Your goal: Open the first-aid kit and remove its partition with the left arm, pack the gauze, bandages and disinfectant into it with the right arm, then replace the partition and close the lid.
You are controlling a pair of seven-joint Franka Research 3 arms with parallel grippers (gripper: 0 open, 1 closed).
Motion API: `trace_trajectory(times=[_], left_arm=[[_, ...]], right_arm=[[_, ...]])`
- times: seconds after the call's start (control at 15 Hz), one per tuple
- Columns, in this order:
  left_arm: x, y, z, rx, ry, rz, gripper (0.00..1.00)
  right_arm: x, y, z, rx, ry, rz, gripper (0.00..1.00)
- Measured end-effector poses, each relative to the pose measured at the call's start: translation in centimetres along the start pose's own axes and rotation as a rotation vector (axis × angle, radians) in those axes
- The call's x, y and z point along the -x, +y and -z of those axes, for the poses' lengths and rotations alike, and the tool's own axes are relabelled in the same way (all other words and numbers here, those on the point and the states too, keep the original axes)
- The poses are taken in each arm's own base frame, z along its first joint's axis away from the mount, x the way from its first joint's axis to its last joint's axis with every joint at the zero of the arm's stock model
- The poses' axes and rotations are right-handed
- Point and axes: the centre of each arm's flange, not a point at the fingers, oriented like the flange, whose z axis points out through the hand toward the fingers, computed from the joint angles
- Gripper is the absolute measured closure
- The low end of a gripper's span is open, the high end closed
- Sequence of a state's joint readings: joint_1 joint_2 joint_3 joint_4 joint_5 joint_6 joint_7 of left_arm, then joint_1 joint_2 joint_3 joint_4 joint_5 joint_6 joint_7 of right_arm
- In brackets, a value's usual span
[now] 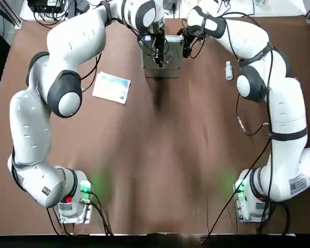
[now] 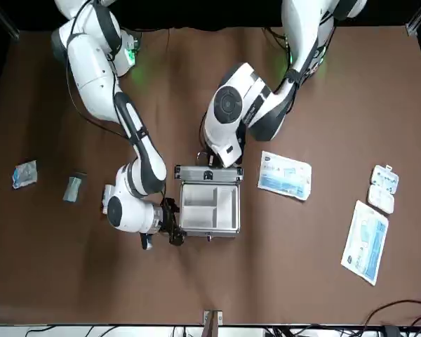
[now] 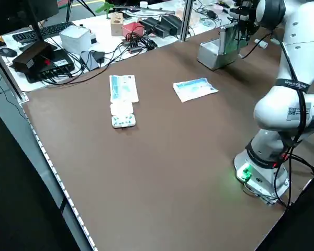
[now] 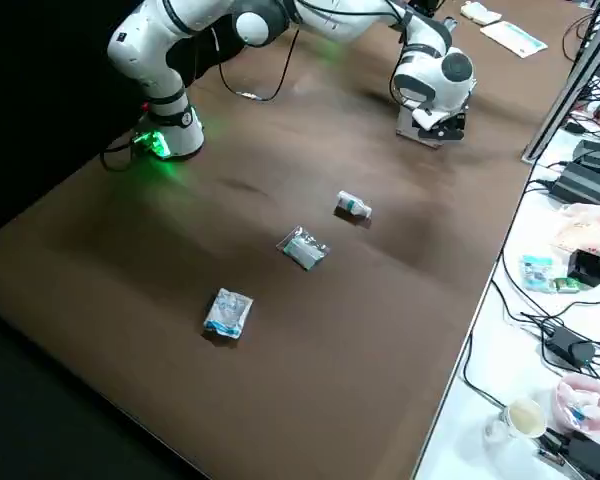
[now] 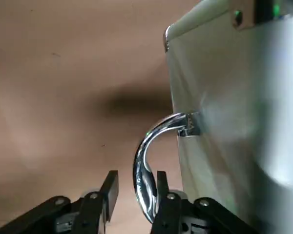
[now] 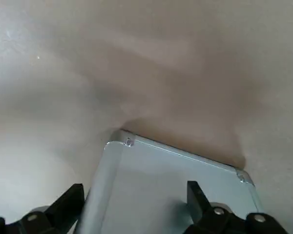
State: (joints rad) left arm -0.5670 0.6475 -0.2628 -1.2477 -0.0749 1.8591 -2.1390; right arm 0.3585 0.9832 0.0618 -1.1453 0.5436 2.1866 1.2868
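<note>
The left claw (image 5: 133,192) hangs at the raised lid (image 5: 234,97), its fingers apart around the wire handle (image 5: 149,161), which lies between them. Just below it the kit (image 2: 209,209) stands open, the cream partition (image 2: 209,203) seated inside. The right claw (image 6: 134,207) sits against the kit's side, fingers spread wide across a corner. The disinfectant (image 1: 228,70) lies beside the right arm on the bench (image 1: 160,155).
</note>
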Motion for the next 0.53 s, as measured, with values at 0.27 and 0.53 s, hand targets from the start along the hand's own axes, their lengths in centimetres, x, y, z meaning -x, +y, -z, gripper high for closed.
trace_trajectory(times=[0.27, 0.53], left_arm=[[0.3, -0.6, -0.5, -0.027, 0.014, -0.007, 0.45], [0.5, -1.1, -0.6, -0.037, 0.023, -0.005, 0.39]], right_arm=[[0.0, 0.0, 0.0, 0.001, 0.0, 0.0, 0.08], [0.0, 0.0, 0.0, 0.002, -0.001, 0.001, 0.08]])
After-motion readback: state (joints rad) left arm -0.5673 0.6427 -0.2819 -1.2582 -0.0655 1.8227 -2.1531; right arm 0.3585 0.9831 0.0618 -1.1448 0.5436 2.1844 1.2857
